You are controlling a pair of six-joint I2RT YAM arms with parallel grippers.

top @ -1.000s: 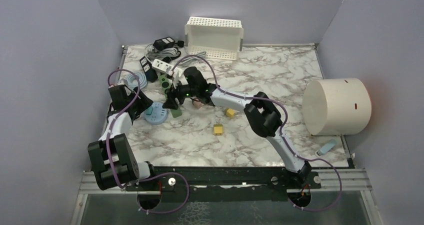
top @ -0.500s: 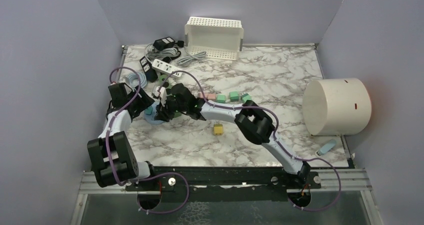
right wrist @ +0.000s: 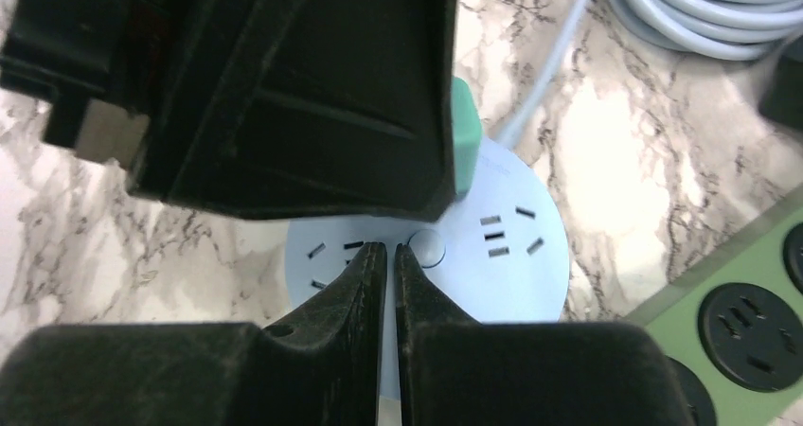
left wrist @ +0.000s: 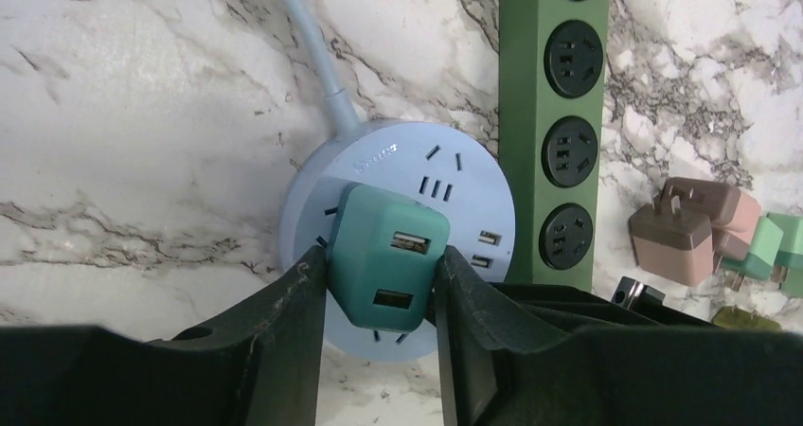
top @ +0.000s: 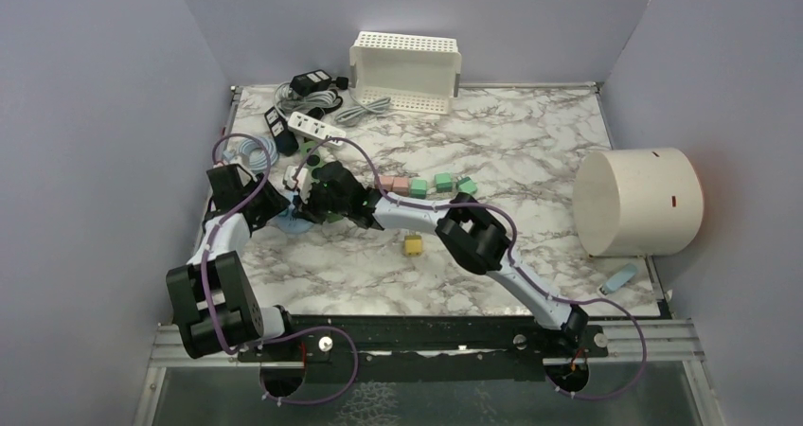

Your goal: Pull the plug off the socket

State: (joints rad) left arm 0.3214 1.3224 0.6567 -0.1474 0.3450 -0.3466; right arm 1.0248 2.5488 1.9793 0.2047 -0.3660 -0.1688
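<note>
A teal plug with two USB ports sits in a round light-blue socket on the marble table. My left gripper is closing on the plug, one black finger at each side. In the right wrist view my right gripper is shut with nothing between its fingers, and its tips rest on the socket's top face beside the centre button. There the left gripper's black body hides most of the plug. In the top view both grippers meet over the socket at the table's left.
A green power strip lies right beside the socket, with brown, pink and green adapters past it. A coiled grey cable, a white power strip and a white basket lie behind. A cream cylinder stands at the right.
My right gripper swung left from the green strip onto the round socket and shut. My left gripper began closing onto the teal plug.
</note>
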